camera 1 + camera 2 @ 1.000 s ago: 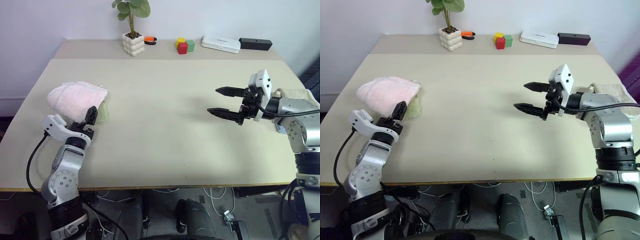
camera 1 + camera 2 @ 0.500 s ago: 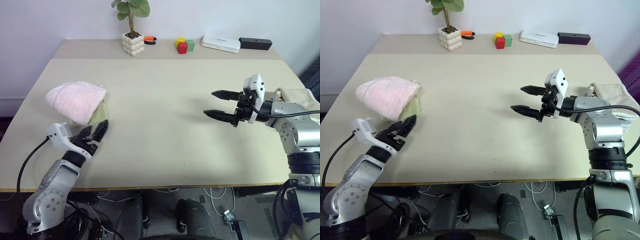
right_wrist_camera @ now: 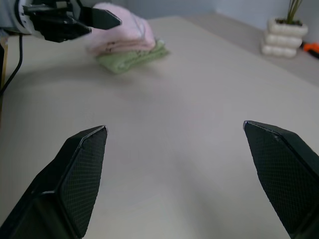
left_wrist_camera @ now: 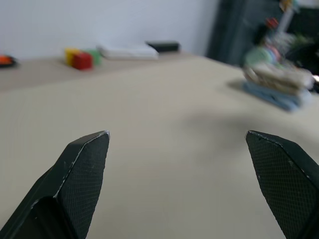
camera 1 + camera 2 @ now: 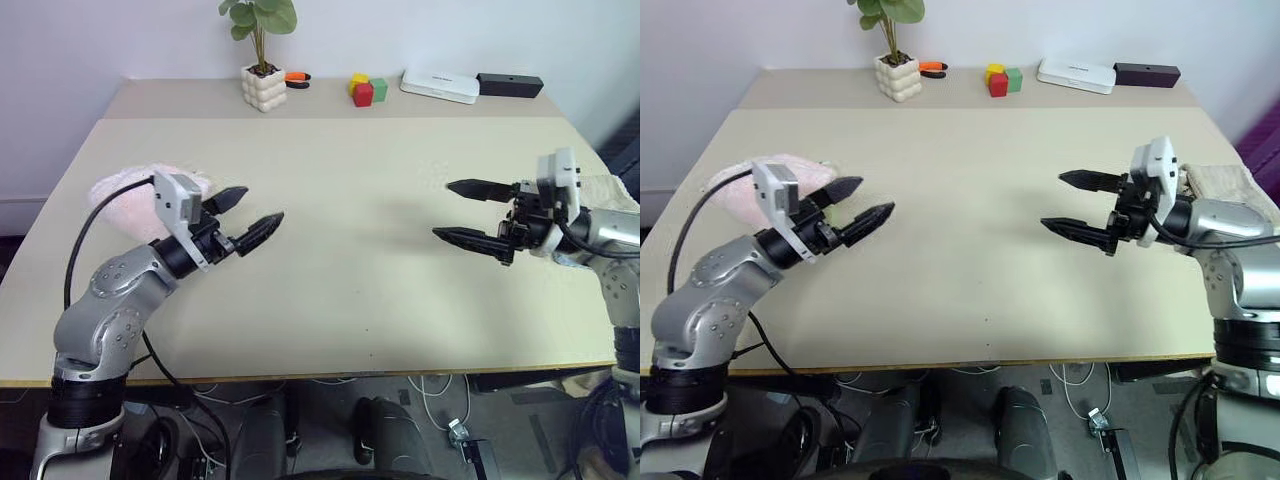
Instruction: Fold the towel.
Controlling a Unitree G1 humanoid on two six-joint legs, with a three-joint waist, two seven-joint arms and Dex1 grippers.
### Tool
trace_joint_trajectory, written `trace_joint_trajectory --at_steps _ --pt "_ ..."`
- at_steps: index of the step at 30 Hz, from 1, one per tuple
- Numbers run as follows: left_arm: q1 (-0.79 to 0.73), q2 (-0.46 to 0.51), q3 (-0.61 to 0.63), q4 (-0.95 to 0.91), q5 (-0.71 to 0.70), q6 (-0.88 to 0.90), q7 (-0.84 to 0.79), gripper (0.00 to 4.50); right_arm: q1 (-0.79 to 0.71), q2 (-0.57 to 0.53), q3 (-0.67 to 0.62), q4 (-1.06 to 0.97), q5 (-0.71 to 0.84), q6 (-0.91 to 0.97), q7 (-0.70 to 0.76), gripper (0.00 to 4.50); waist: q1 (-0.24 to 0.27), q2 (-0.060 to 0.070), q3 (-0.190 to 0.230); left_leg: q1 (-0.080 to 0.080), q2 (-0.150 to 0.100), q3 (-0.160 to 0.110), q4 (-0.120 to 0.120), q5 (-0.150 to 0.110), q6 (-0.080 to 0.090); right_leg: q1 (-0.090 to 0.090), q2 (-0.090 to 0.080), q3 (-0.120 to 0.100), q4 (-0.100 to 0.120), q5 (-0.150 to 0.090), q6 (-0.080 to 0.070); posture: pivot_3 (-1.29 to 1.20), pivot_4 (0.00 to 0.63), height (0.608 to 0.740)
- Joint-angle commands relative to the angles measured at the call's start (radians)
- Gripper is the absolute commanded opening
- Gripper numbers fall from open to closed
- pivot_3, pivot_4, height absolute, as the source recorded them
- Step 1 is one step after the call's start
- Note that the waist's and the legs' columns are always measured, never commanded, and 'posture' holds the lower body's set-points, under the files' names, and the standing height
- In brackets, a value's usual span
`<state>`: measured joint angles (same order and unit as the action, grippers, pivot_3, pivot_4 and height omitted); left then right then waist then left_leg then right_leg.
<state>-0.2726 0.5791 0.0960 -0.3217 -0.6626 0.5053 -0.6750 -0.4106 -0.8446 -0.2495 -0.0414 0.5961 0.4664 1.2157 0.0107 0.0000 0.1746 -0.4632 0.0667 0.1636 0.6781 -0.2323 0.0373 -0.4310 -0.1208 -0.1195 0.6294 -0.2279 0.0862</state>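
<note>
The left gripper [image 5: 250, 213] hangs in the left middle of the left eye view, its two black fingers spread wide with nothing between them, pointing level toward the centre of the table [image 5: 350, 250]. A second ago it sat lower, at the lower left of the frame just below the towel [image 5: 122, 192], fingers aimed up at the cloth; since then the arm has swung up and rightward and the wrist has rolled, so the gripper now stands in front of the towel and hides part of it. The towel lies as a folded pink bundle at the left side of the frame, resting on a smaller light green cloth [image 3: 133, 57], as the right wrist view shows. The right gripper [image 5: 470, 213], at the right middle of the frame, is likewise splayed and empty; it has drawn back a little toward the right edge, where a beige folded towel [image 5: 608, 187] lies behind it. At the top of the frame a potted plant [image 5: 262, 52] and coloured blocks [image 5: 366, 90] stand untouched. I judge that the fold is done and the towel set aside: both arms seem to be retreating to a rest pose, and nothing more appears needed.
</note>
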Motion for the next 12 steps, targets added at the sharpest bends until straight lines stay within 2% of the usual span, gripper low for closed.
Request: trace_joint_trajectory --at_steps 1,7,12 --pt "-0.013 0.004 -0.008 0.063 0.049 -0.098 -0.094 4.46 0.039 -0.035 -0.071 -0.138 0.066 0.075 -0.056 4.50 0.001 0.000 0.000 0.000 0.000 0.000 0.000 -0.001 -0.001 0.000 0.000 0.000 0.000 0.000 0.000 0.00 0.150 0.740" --pt "-0.087 -0.019 -0.017 0.196 0.131 -0.183 -0.106 4.46 0.112 -0.068 -0.125 -0.209 0.106 0.139 -0.089 4.50 0.003 0.000 0.000 0.000 0.002 -0.002 0.000 -0.004 0.002 -0.004 -0.001 0.000 -0.001 -0.001 -0.001 0.00 0.150 0.740" --pt "-0.079 -0.039 -0.023 0.200 0.158 -0.204 -0.107 4.46 0.074 -0.071 -0.081 -0.215 0.102 0.156 -0.109 4.50 0.001 0.000 0.000 0.000 0.001 -0.001 0.000 -0.004 0.004 0.000 -0.002 0.000 -0.001 0.000 -0.001 0.00 0.150 0.740"
